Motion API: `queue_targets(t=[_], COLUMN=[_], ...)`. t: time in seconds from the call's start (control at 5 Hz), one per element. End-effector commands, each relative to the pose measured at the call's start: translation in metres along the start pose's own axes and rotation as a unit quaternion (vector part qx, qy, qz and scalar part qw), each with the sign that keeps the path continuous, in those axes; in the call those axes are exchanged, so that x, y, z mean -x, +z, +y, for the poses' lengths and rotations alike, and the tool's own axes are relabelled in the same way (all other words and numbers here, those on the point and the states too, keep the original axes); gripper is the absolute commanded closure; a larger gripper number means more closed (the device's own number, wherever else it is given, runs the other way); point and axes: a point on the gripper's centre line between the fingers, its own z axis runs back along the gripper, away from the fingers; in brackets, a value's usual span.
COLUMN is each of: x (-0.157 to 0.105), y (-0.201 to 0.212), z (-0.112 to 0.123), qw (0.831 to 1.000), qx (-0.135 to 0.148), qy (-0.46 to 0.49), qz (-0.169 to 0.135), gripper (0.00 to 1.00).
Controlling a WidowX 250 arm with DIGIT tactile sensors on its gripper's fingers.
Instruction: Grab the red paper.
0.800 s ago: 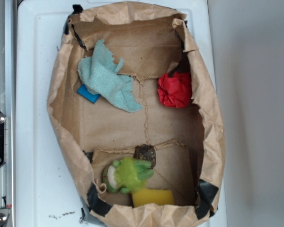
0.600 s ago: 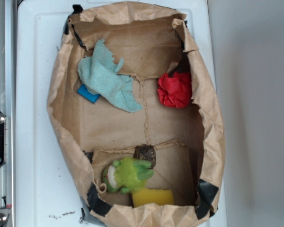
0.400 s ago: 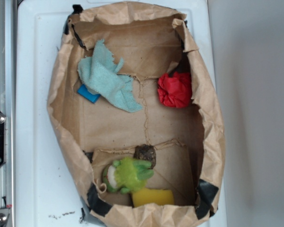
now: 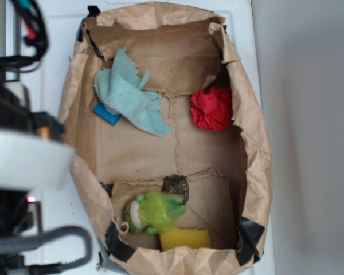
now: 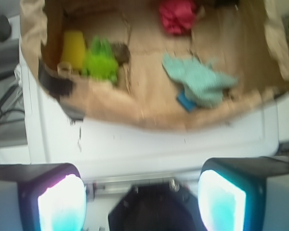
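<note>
- The gripper (image 5: pixel 142 192) is empty, its two fingers standing wide apart and lit pale at the bottom of the wrist view; it hangs outside the brown paper bag (image 4: pixel 258 149), over the white tabletop (image 5: pixel 149 144).
- The red paper (image 4: pixel 211 108) lies well ahead of the gripper, across the bag's floor, against the far wall and slightly to the right.
- The teal cloth (image 5: pixel 200 82) and blue block (image 5: pixel 185 102) lie between it and the gripper; the green plush toy (image 5: pixel 101 60) sits ahead to the left.
- Being a crumpled wad, it is probably light and soft, and will squash under pressure.
- Best taken across its middle; the wrist view is blurred, so its folds are unclear.
</note>
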Motion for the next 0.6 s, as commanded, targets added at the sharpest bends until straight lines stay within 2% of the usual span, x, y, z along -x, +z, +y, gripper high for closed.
queue_targets(t=[0.0,0.2,0.4], x=[-0.049,-0.064,-0.083], y=[-0.017,-0.038,-0.051], z=[0.029,0.037,0.040], qw=[0.999,0.997,0.995], qx=[0.007,0.007,-0.010], qy=[0.028,0.060,0.057], qz=[-0.045,-0.039,-0.082], gripper=[0.00,0.00,0.00])
